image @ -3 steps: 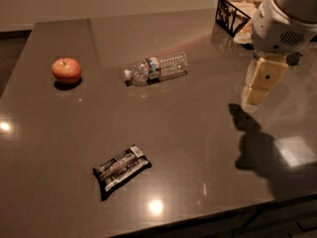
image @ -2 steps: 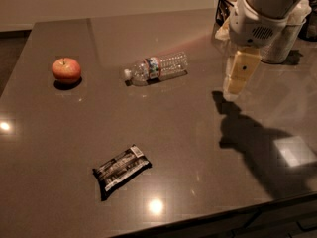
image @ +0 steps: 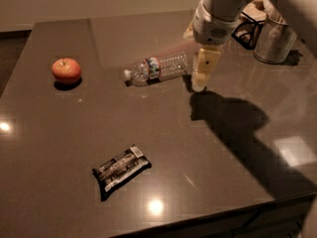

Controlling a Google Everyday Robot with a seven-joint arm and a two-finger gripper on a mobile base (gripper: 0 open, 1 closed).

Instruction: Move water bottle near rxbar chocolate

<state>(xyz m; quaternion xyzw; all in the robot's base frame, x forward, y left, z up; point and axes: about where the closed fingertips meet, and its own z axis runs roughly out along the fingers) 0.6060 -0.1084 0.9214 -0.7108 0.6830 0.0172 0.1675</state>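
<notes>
Since the earlier frames the gripper (image: 200,81) has travelled leftward from the right edge of the frame. It now hangs in the upper middle, just beside the base end of the water bottle (image: 159,68). Whether it touches the bottle cannot be told, but it is released. Nothing is seen gripped in it. Bottle, bar and apple lie where they did before.

One water bottle lies on its side on the dark table (image: 59,133), above the centre of the frame, with its white cap pointing left. Its band shows red, white and blue, but the print on it cannot be read.

One rxbar chocolate (image: 121,169) lies flat in the lower middle-left, well apart from the bottle. Its black wrapper carries white lettering too small to make out.

One red apple (image: 66,69) sits at the left, level with the bottle. At the upper right stand one metal mesh cup (image: 273,43) and one black wire holder (image: 246,29) just beside it. The arm's shadow (image: 237,128) spreads across the table to the lower right of the gripper.
</notes>
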